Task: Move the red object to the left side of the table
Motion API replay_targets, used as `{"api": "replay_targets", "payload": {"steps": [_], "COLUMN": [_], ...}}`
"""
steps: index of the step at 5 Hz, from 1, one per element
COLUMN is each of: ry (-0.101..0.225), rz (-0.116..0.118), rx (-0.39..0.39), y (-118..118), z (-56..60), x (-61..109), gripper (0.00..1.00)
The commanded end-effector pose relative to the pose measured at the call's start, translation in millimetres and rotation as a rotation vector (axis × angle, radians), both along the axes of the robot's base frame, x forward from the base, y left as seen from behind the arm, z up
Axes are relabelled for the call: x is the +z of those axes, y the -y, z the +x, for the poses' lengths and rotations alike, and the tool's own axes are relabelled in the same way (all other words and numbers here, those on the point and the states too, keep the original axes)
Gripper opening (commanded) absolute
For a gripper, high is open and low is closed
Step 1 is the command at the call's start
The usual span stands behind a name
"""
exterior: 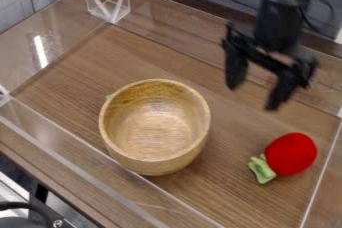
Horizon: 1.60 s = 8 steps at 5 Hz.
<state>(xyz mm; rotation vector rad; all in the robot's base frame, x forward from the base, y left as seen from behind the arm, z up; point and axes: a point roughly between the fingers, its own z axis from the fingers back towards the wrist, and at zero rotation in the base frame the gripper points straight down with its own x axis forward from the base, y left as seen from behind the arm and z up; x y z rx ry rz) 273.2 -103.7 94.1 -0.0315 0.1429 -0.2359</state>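
The red object [290, 154] is a small rounded toy fruit with a light-green stem pointing left, lying on the wood-grain table [160, 57] near its right front corner. My black gripper [259, 90] hangs pointing down over the right half of the table, above and a little behind the fruit, apart from it. Its two fingers [235, 73] stand wide apart, open, with nothing between them.
A round light-wood bowl [155, 125] stands at the middle front of the table, left of the fruit. Low clear acrylic walls [70, 162] border the tabletop, with a clear bracket [107, 5] at the back left corner.
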Motion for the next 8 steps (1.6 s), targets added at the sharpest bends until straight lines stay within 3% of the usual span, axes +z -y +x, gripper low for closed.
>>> {"api": "replay_targets", "payload": {"steps": [1,2,5,7,8], "ry": [0.05,0.068,0.103,0.159,0.191], "rz": [-0.022,-0.018,0.007,0.033,0.035], "rx": [-0.072,-0.117,-0.046,0.029,0.019], "y": [30,47,52,46,52], "z": [5.2,9.8,-2.9,-18.3,-18.9], "x": [-0.3,-8.8,-10.4,-10.9,-9.7], "gripper": [1.0,1.0,1.0,1.0,1.0]}}
